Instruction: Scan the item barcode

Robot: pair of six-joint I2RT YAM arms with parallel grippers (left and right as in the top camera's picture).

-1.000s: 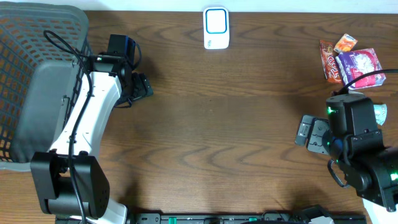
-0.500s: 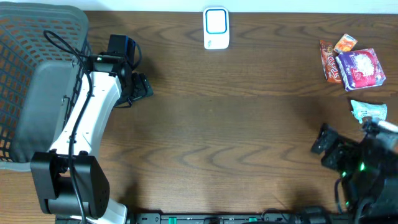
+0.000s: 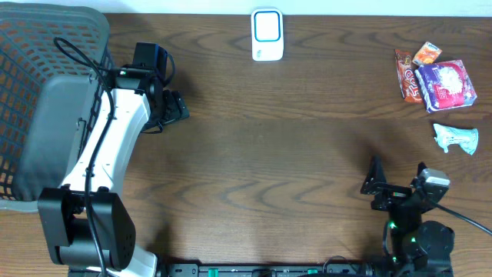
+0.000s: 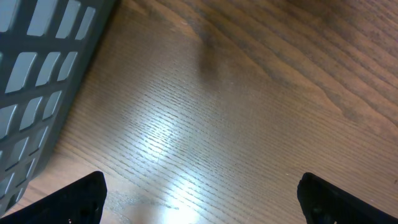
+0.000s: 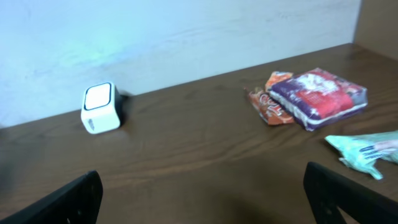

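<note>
The white barcode scanner (image 3: 267, 35) with a blue-rimmed face stands at the table's far edge; it shows in the right wrist view as the scanner (image 5: 99, 109) against the wall. Packaged items lie at the far right: a purple packet (image 3: 446, 85) (image 5: 323, 90), a red snack bar (image 3: 407, 75) (image 5: 270, 106), a small orange packet (image 3: 427, 54) (image 5: 278, 79) and a teal wrapper (image 3: 455, 138) (image 5: 367, 152). My right gripper (image 3: 397, 181) (image 5: 202, 208) is open and empty near the front right, well short of them. By the basket, my left gripper (image 3: 174, 108) (image 4: 202, 211) is open over bare wood.
A large grey mesh basket (image 3: 46, 85) (image 4: 37, 62) fills the table's left end, close beside the left arm. The dark wooden table (image 3: 292, 154) runs between the two arms. A pale wall (image 5: 186, 37) rises behind the scanner.
My right arm has pulled back from beside the purple packet toward the front edge, and its camera now faces the far wall. The left arm has not moved.
</note>
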